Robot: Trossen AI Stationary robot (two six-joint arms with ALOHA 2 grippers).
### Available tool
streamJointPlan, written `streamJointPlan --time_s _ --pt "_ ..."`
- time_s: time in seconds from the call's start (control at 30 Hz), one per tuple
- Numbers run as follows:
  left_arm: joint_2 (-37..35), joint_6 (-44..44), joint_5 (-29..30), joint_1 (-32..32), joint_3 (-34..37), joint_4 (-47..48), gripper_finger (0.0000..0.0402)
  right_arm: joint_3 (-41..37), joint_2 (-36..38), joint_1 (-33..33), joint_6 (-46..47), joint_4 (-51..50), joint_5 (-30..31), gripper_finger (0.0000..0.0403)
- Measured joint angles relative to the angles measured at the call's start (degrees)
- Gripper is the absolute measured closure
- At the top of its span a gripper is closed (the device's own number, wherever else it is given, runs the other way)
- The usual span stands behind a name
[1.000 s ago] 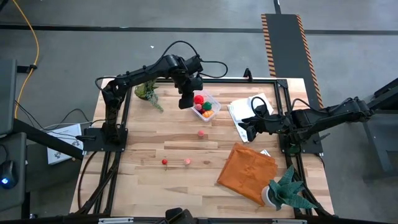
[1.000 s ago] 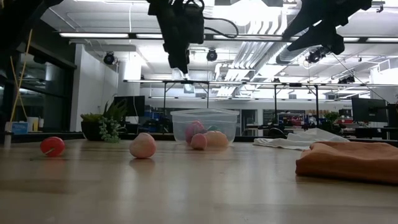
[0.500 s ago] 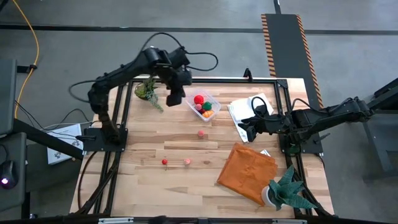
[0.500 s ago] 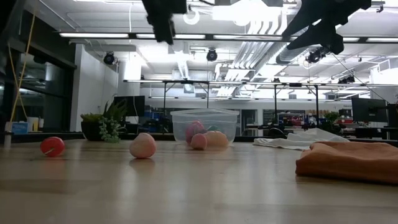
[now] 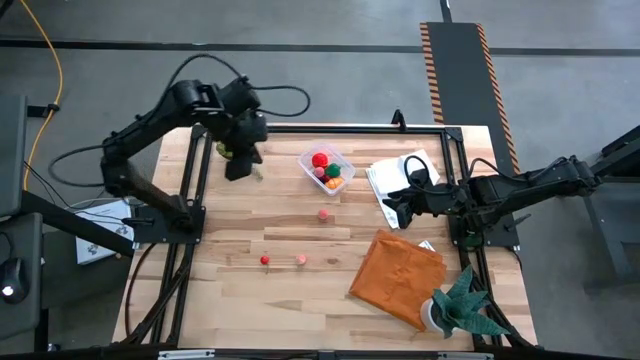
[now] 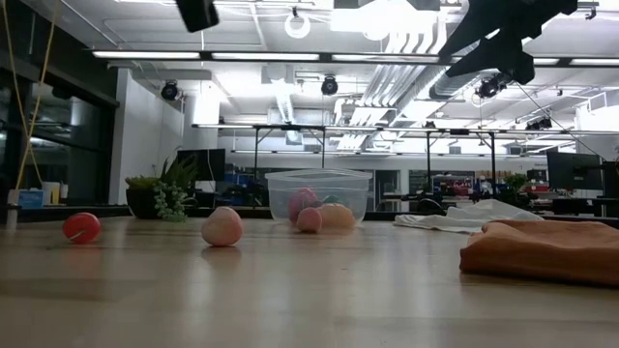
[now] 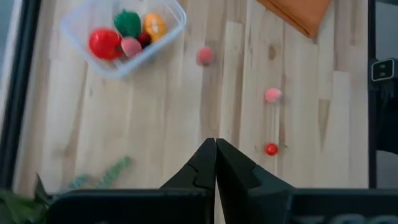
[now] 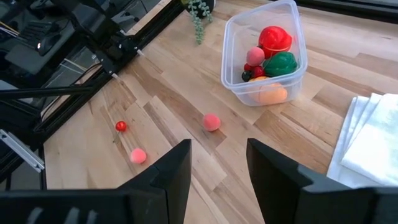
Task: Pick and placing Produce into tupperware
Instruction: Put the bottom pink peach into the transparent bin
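Note:
The clear tupperware (image 5: 328, 168) stands at the far middle of the table and holds several produce pieces: red, green, orange, pink and dark (image 8: 267, 59). Three loose pieces rest on the wood: a pink one (image 5: 324, 214) near the container, and a small red one (image 5: 265, 260) beside another pink one (image 5: 300, 259) closer to the near edge. My left gripper (image 5: 240, 165) hangs shut and empty above the table's far left, left of the container. My right gripper (image 8: 217, 149) waits open and empty at the right, over the white cloth's edge.
A white cloth (image 5: 400, 180) lies at the far right, and an orange cloth (image 5: 397, 277) at the near right. One potted plant (image 5: 235, 148) stands at the far left under my left arm, another (image 5: 462, 308) at the near right corner. Bare wood spans the near left.
My left gripper, shut throughout, has drawn away from above the tupperware toward the table's left edge and has risen, leaving the top of the low view. The produce and the container have stayed where they were.

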State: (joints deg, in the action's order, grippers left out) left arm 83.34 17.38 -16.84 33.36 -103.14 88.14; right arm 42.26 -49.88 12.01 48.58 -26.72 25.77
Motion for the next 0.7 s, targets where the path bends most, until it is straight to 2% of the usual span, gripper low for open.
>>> streamJointPlan --time_s 0.33,0.53,0.7 --pt "-16.37 -9.00 -2.37 -0.02 25.01 -10.93 0.0401 0.00 -0.01 0.00 0.02 0.08 -1.02 0.0259" --pt "-24.17 -14.57 -10.36 -0.04 39.75 -22.57 0.0401 0.00 -0.01 0.00 0.02 0.18 -1.48 0.0259" --pt "-25.98 -16.36 -18.43 -0.04 49.34 -29.75 0.0393 0.00 0.01 0.00 0.02 0.42 -1.81 0.0259"
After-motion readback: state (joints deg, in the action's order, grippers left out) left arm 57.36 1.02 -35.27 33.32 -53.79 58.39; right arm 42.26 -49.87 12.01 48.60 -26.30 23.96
